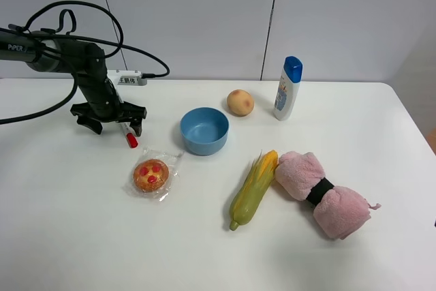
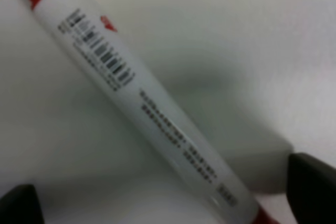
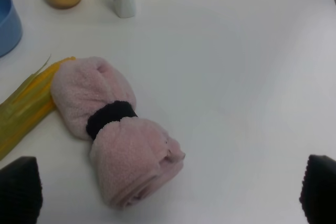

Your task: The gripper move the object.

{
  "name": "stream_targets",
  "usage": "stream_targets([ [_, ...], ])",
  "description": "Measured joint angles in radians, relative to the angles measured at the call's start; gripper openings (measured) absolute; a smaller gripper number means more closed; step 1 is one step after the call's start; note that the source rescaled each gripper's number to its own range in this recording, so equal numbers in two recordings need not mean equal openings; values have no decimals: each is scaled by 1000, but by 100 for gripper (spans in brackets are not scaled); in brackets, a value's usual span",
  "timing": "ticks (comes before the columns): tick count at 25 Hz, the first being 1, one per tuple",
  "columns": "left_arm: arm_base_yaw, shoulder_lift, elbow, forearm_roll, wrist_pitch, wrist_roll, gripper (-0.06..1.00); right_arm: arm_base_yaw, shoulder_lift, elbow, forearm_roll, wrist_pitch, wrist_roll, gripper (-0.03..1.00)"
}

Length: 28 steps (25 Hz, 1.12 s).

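- The marker pen (image 1: pixel 129 138) lies flat on the white table (image 1: pixel 68 236) at the far left, left of the blue bowl (image 1: pixel 204 131). Its red cap points toward the near side.
- The high view shows only the cap and a short piece of barrel, because the arm covers the rest. The left wrist view shows the marker pen (image 2: pixel 152 103) close up: a white barrel with a barcode and lines of blurred small print, and red at both ends.
- The left gripper (image 1: pixel 116 126) is low over the pen. In the left wrist view the left gripper (image 2: pixel 165 196) has its jaws spread wide, one dark fingertip (image 2: pixel 312 187) on each side of the barrel.
- The fingers appear clear of the pen, though the blur leaves that uncertain; nothing is clamped.
- A wrapped pastry (image 1: pixel 151 175) sits near the pen, on its near right.
- Farther right are a peach (image 1: pixel 240 102) and a white bottle (image 1: pixel 288 88) with a blue cap.
- A corn cob (image 1: pixel 253 189) touches a pink towel roll (image 1: pixel 322 193) bound with a black band.
- Only the right wrist view shows the right gripper (image 3: pixel 169 190). It is spread wide on the near side of the towel roll (image 3: pixel 115 145) and holds nothing.
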Motion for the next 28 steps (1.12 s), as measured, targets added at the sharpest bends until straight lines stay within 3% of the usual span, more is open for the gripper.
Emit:
stream_targets([
  [11,0,13,-10,-4,-2,0,48,0,0,0,0,0,0,100],
  [19,0,13,-10,-4,-8,0,5,0,0,0,0,0,0,100],
  [22,0,13,-10,-3,-9,12,0,0,0,0,0,0,0,100],
  [28,0,13,-10,-3,-9,53,0,0,0,0,0,0,0,100],
])
